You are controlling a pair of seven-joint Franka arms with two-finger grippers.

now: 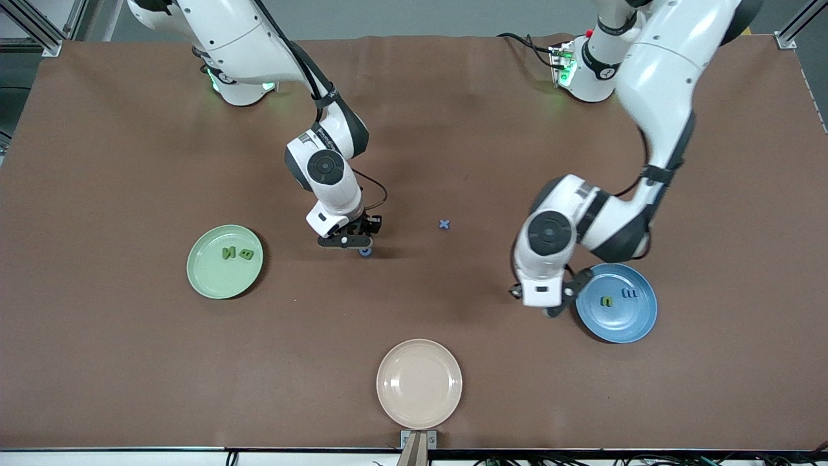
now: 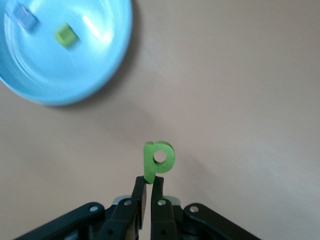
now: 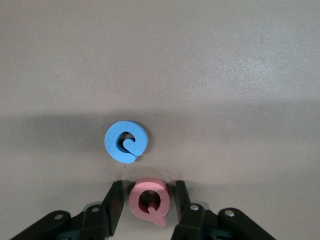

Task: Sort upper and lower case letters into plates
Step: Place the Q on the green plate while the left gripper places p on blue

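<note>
The left hand, up beside the blue plate, pinches the green p by its stem; its n and m lie within. The right hand, low over the worktop, brackets the pink Q with fingers spread, not yet closed. Light, rigid, smooth: squeeze its rounded flanks. The blue G lies just beside it; the x lies farther off.

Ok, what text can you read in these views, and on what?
"p": green letter, gripped by left gripper.
"Q": pink letter between right gripper's open fingers.
"G": blue piece beside it.
"x": blue letter on table.
"N", "B": on green plate.
"n", "m": on blue plate.
No other text.
</note>
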